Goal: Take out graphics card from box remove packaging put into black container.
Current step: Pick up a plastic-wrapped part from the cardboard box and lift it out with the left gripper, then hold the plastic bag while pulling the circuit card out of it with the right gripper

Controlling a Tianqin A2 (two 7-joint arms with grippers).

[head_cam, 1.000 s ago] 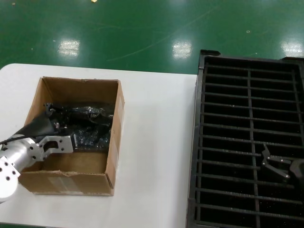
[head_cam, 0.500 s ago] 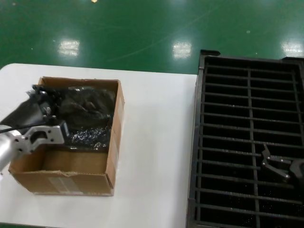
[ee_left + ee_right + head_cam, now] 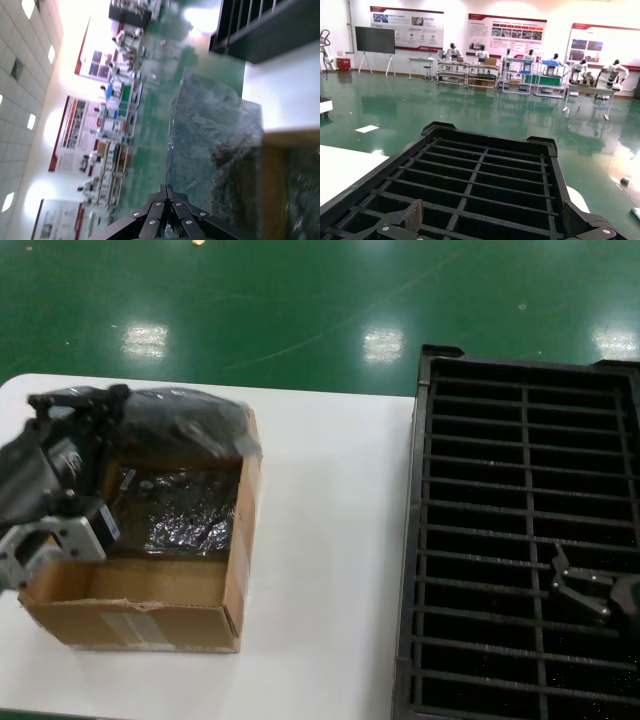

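White table (image 3: 330,570) on green factory floor. I see a bagged graphics card (image 3: 185,420) raised over the far rim of the cardboard box (image 3: 140,625), pinched by my left gripper (image 3: 75,405), jaws closed on the bag. More shiny bags (image 3: 180,510) lie inside the box. Right gripper (image 3: 580,590) hovers over the black container (image 3: 520,540), jaws spread, empty.
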